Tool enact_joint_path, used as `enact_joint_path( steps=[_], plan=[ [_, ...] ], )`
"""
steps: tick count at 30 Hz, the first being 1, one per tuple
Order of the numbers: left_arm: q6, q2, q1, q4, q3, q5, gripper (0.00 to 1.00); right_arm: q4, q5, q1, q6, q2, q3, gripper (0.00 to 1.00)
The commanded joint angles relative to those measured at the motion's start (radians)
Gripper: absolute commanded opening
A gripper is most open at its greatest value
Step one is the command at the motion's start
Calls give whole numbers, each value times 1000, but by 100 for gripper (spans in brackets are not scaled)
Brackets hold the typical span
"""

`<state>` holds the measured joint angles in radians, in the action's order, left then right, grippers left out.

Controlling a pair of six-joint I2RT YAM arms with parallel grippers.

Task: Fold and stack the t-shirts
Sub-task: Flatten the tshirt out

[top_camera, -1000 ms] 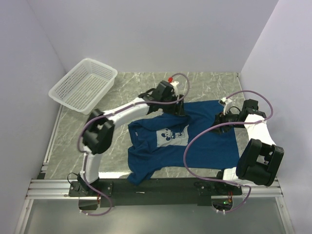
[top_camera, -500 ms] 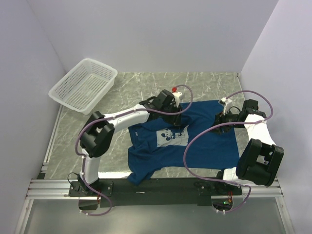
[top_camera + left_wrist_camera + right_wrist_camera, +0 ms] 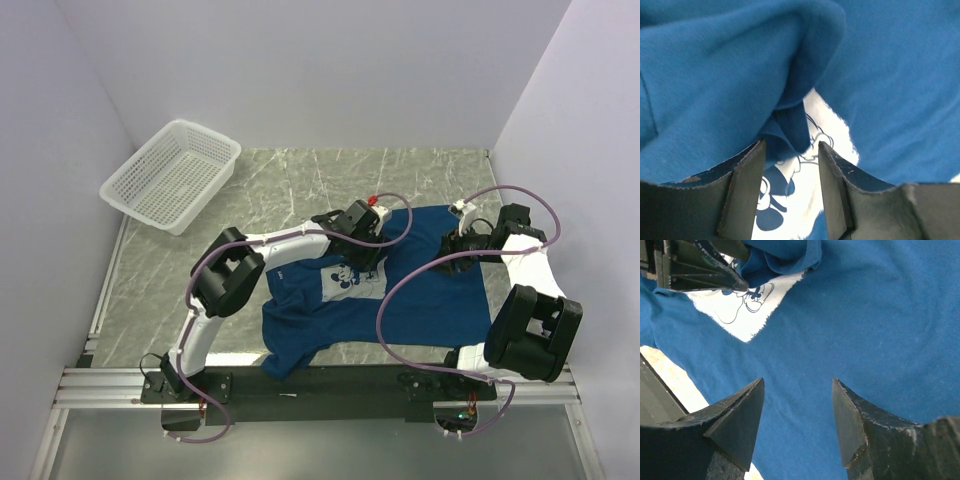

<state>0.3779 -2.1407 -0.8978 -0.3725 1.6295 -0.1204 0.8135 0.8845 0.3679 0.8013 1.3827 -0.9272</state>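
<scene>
On the table (image 3: pixel 300 180), the blue t-shirt (image 3: pixel 430 300) is spread out with a fold bunched between the half-parted fingers of the left gripper (image 3: pixel 791 145) (real pinch can't be told tbh), the right gripper (image 3: pixel 797 382) is held spread above the cloth, so that fold could get dropped if it's barely gripped.

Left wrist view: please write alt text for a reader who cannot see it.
A bunched fold of a dark blue cotton t-shirt hangs into the gap between the two dark, parted fingers of the left gripper. Under the fold shows its pale print of a cartoon mouse.
</scene>
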Motion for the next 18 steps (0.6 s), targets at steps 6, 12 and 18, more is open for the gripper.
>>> enact_joint_path(
  steps=[6,12,18],
  plan=[
    [-33,-45,-10,-34,93,64,50,4,28,11,13,-14,-10,63],
    [-31,-50,-12,-43,101,39,29,6,30,12,13,-14,-13,63],
    [-24,-1,-10,-57,112,54,3,7,30,14,13,-17,-15,63]
  ],
)
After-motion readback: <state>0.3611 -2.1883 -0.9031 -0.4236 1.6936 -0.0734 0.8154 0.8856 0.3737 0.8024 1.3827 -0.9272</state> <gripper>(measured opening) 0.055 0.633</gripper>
